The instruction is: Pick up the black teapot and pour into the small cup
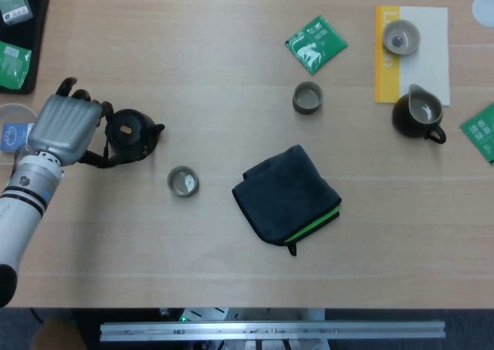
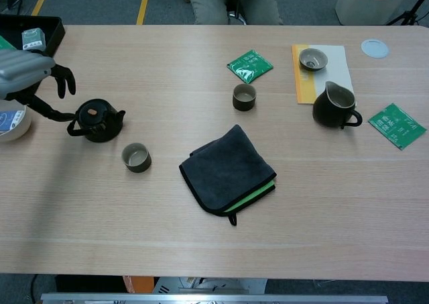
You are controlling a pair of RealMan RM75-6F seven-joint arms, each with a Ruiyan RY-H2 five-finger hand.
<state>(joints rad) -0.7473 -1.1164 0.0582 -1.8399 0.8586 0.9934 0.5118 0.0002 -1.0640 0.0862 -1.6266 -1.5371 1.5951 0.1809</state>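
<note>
Teapot (image 1: 130, 134) is sitting on the worktop (image 1: 231, 49), just up-left of the small cup (image 1: 184, 181); left hand (image 1: 63, 126) is hovering right beside it, fingers spread, gripping nothing (handle's flopped toward it); right hand isn't showing anywhere.

The left hand (image 2: 27, 72) is cut off by the chest view's left edge — only its back, curled fingers and outstretched thumb show. In the head view its fingers and thumb show past its back, but any contact with the black teapot (image 1: 130, 132) handle cannot be told. A white bowl (image 1: 11, 134) lies partly under the hand — contents unreadable.
</note>
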